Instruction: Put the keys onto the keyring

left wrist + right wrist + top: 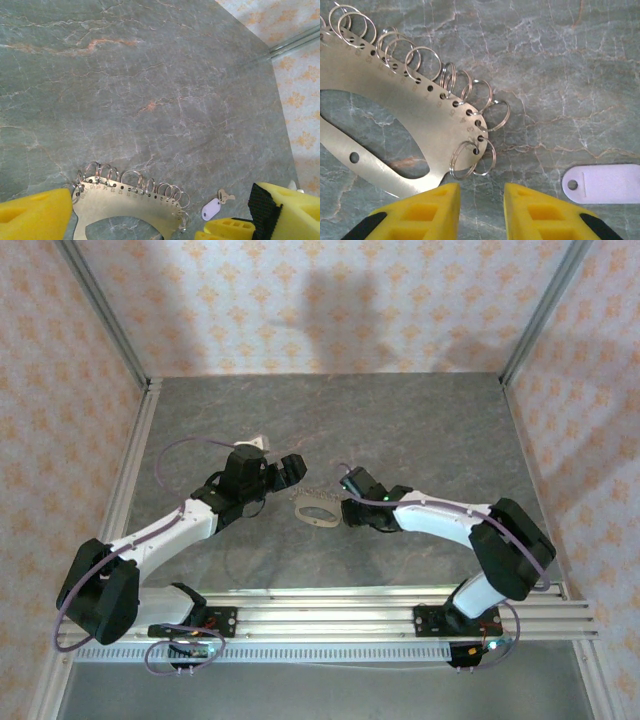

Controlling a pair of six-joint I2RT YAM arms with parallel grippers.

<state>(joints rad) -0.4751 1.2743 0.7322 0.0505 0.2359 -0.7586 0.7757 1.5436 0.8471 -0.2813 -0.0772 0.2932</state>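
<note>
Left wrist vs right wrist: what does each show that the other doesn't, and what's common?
Left wrist: the key blade, the wall, the frame rail, and the left fingers wide apart. Right wrist: a lone hole low on the plate, the hole in the tag, and the right fingers, nothing between them. Both: the marble table, plate, rings and lilac tag.

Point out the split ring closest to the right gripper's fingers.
The last ring in the row, at the metal plate's end above the yellow fingers; the others fan farther away.
</note>
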